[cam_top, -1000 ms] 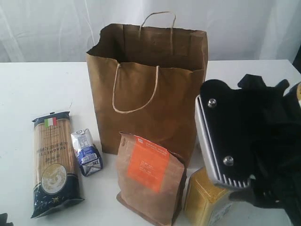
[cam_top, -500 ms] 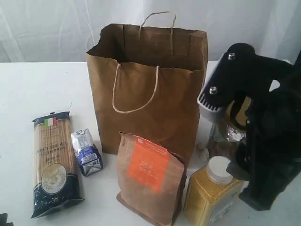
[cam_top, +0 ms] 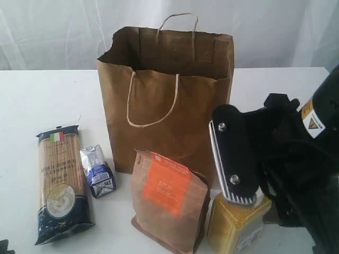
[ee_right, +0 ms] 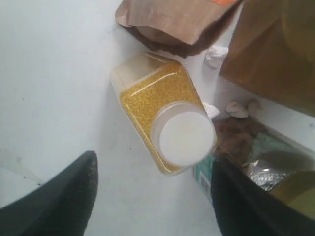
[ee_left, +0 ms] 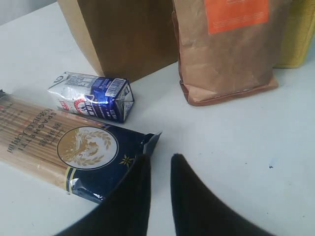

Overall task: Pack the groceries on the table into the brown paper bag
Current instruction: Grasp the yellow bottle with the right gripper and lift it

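Note:
The brown paper bag (cam_top: 164, 95) stands open at the middle of the table (cam_top: 47, 100). In front of it stand the brown pouch with orange label (cam_top: 169, 198) and the yellow white-capped jar (cam_top: 235, 225). The blue spaghetti packet (cam_top: 59, 182) and small blue-white carton (cam_top: 98, 171) lie at the left. My right gripper (cam_top: 246, 197) hangs open over the jar. In the right wrist view the right gripper (ee_right: 153, 160) stands wide with nothing between its fingers, and the white cap (ee_right: 186, 137) lies just beyond it. My left gripper (ee_left: 161, 158) hovers narrowly open and empty by the spaghetti packet's (ee_left: 74, 150) corner.
A gold-lidded clear jar (ee_right: 288, 184) with crinkled contents sits close beside the yellow jar, right by one right finger (ee_right: 246, 206). Small crumpled white scraps (ee_right: 238, 108) lie between the jars and the bag (ee_right: 275, 54). The pouch (ee_right: 172, 24) stands at the yellow jar's left side.
My right gripper rose and tilted back, uncovering the yellow jar's cap, then came down again in front of it. The groceries and the bag have not moved.

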{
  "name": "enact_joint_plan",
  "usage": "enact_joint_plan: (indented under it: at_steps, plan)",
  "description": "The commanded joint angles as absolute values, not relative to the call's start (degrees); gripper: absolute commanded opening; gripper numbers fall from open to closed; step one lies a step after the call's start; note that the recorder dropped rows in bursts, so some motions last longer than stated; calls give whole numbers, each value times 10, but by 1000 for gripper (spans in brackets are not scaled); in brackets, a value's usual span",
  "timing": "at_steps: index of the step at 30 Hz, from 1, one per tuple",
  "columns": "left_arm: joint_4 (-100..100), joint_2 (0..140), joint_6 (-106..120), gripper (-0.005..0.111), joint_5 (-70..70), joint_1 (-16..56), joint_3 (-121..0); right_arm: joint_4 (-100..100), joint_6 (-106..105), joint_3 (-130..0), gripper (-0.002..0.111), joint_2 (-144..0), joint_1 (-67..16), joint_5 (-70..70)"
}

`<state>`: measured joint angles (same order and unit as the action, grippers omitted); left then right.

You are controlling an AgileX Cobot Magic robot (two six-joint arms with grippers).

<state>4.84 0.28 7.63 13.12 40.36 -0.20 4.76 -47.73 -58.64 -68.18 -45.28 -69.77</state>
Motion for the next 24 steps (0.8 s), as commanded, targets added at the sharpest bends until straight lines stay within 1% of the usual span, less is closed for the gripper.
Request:
enact_joint_plan:
  at_steps: [1, 6, 11, 18, 24]
  plan:
    - [50, 0, 77, 21, 134, 407, 0, 51, -594, -587, 62, -682, -451, -690]
    - [50, 0, 77, 21, 134, 407, 0, 32, -604, -587, 62, -698, -451, -675]
    - [50, 0, 77, 21, 134, 407, 0, 32, -601, -587, 75, -723, -451, -659]
    - [50, 0, 77, 21, 134, 407, 0, 34, -601, -586, 75, -755, -445, -654]
    - [50, 0, 77, 21, 134, 407, 0, 36, -601, -586, 75, -802, -403, -633]
